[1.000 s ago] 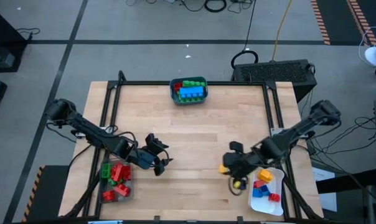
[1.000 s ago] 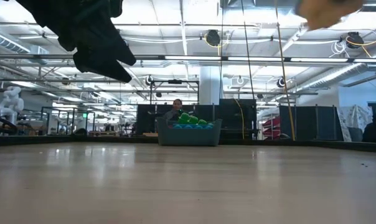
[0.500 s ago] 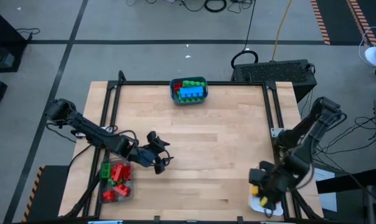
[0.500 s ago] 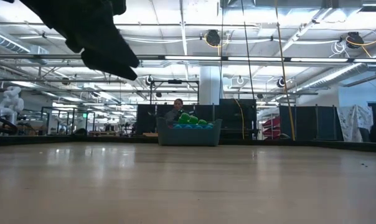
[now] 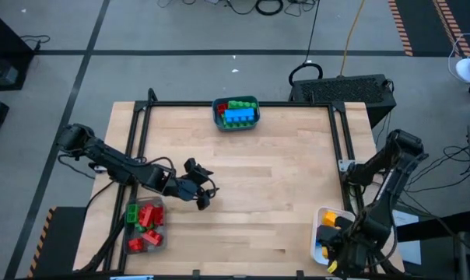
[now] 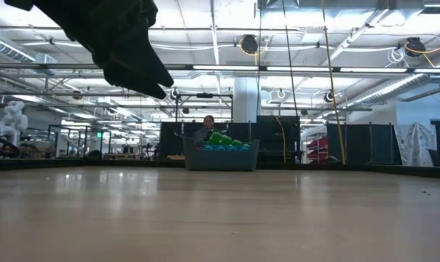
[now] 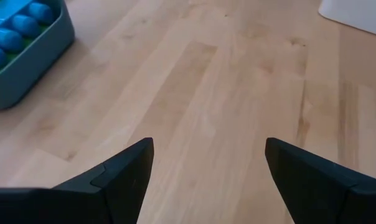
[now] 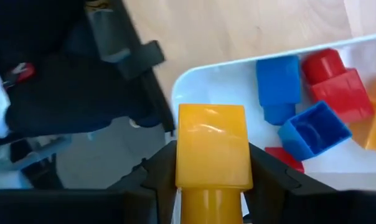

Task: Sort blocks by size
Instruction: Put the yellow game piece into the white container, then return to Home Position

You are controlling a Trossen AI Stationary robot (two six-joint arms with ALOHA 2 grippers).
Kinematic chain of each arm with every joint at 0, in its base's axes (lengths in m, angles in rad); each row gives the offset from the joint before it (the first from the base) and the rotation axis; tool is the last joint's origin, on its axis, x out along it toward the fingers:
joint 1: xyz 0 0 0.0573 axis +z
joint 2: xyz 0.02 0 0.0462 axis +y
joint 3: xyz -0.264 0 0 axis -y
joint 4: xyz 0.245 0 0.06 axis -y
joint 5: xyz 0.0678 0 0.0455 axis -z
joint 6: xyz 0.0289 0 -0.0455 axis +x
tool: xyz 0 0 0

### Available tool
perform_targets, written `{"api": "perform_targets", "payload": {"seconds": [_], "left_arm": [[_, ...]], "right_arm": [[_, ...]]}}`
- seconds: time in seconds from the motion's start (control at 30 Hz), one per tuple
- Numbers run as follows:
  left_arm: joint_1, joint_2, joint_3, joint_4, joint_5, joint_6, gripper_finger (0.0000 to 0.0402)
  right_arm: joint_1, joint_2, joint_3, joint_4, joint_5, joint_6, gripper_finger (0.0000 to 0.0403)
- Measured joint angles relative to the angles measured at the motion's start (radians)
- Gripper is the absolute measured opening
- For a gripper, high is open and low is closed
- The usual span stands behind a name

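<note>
My right gripper [image 8: 211,163] hangs over the white tray [image 8: 238,78] at the table's near right corner, shut on a yellow block [image 8: 211,134]. In the tray lie blue blocks [image 8: 278,84], a red block [image 8: 334,74] and an orange one. In the high view the right gripper [image 5: 340,243] covers part of the tray [image 5: 316,227]. My left gripper [image 5: 202,193] stands open above bare wood left of centre, nothing between its fingers [image 7: 129,171]. A teal bin [image 5: 236,113] with blue and green blocks stands on the table at the far edge. My right gripper pinches the yellow block by two opposite sides [image 8: 183,158] between its two fingers. The fingers come from above, pointing steeply down. The block is lifted clear, above the white tray's rim, with a round stud [image 8: 210,205] toward the wrist.
A clear tray [image 5: 145,225] of red and green blocks sits at the near left, beside the left arm. The teal bin [image 6: 220,154] shows far across the bare wood in the low view. A black frame runs along the table's edges.
My right gripper has swung from the table's mid right toward the near right corner, sinking a little and rolling its wrist. The yellow block has gone with it, from above bare wood to above the white tray. My left gripper has stayed open.
</note>
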Motion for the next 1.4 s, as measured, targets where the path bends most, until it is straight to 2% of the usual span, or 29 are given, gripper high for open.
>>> {"api": "perform_targets", "payload": {"seconds": [0.4, 0.5, 0.8, 0.97, 1.1, 1.2, 1.4], "left_arm": [[0.016, 0.000, 0.000, -0.001, 0.000, 0.023, 0.0311], [0.016, 0.000, 0.000, -0.004, 0.000, 0.023, 0.0311], [-0.018, -0.094, 0.000, -0.010, -0.001, 0.027, 0.0311], [-0.055, -0.189, 0.000, -0.008, -0.016, 0.090, 0.0311], [-0.068, -0.246, 0.000, -0.006, -0.060, 0.152, 0.0311], [-0.070, -0.267, 0.000, 0.008, -0.078, 0.180, 0.0311], [-0.070, -0.265, 0.000, 0.037, -0.091, 0.212, 0.0311]], "right_arm": [[0.006, 0.043, 0.000, -0.112, 0.005, 0.031, 0.0196], [0.000, 0.041, 0.000, -0.176, 0.047, 0.026, 0.0200], [-0.026, 0.015, 0.000, -0.210, 0.467, -0.160, 0.0184], [-0.049, -0.013, 0.000, -0.211, 0.725, -0.242, 0.0173], [-0.075, -0.025, 0.000, -0.212, 0.932, -0.343, 0.0147], [-0.117, -0.034, 0.000, -0.211, 1.018, -0.402, 0.0110], [-0.214, -0.041, -0.001, -0.122, 1.072, -0.562, 0.0026]]}}
